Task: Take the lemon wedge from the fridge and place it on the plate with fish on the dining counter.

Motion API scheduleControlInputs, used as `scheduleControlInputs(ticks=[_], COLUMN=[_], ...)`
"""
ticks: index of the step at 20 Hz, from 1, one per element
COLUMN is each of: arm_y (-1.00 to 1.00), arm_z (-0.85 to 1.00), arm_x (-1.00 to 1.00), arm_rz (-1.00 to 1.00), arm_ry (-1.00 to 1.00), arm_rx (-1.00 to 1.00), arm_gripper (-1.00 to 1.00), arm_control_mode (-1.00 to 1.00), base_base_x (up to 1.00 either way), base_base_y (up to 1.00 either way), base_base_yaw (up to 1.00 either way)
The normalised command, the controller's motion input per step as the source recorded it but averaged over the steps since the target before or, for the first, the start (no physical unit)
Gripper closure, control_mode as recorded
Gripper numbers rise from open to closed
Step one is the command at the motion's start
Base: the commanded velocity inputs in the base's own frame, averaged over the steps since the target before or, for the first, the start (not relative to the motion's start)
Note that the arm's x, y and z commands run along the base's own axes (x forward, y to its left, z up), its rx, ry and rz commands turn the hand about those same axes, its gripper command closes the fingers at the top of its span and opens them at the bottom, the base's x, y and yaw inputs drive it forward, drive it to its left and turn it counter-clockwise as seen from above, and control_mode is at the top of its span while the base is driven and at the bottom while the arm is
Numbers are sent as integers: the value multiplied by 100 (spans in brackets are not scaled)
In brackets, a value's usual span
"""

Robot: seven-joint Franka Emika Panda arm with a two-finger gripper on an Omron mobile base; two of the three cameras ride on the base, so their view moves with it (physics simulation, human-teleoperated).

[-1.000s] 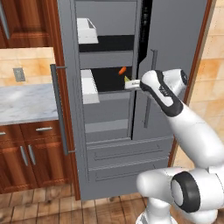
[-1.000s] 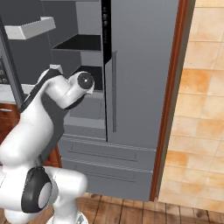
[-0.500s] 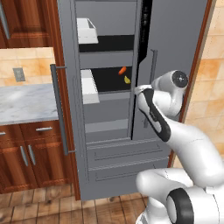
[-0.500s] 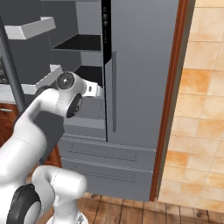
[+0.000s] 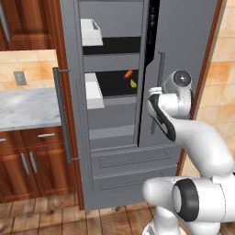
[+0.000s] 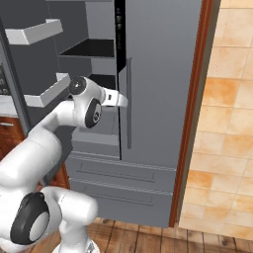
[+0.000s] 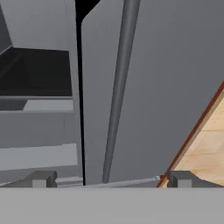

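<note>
With the fingers (image 7: 109,179) spread wide and empty facing the fridge's (image 5: 183,55) closed door, reaching for the lemon wedge (image 5: 133,84) risks hitting it.

1. I log a home kitchen: tall grey fridge (image 5: 114,105), left door open.
2. Brown wooden cabinets (image 5: 27,160), marble countertop (image 5: 27,108).
3. Tiled wall (image 6: 227,123), wood-plank floor (image 5: 46,215).

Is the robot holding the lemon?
No, the lemon sits on a fridge shelf beside an orange item.
</note>
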Motion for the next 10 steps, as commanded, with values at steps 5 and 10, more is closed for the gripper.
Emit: scheduleControlInputs(ticks=[5, 10], arm_y=[0, -6], arm_z=[0, -1], arm_x=[20, 26], arm_rz=[0, 1], arm_ry=[7, 17], arm_rx=[-2, 0], arm_gripper=[-100, -100], arm_control_mode=[-100, -100], base_base_x=[0, 0], base_base_y=[0, 0], base_base_yaw=[0, 0])
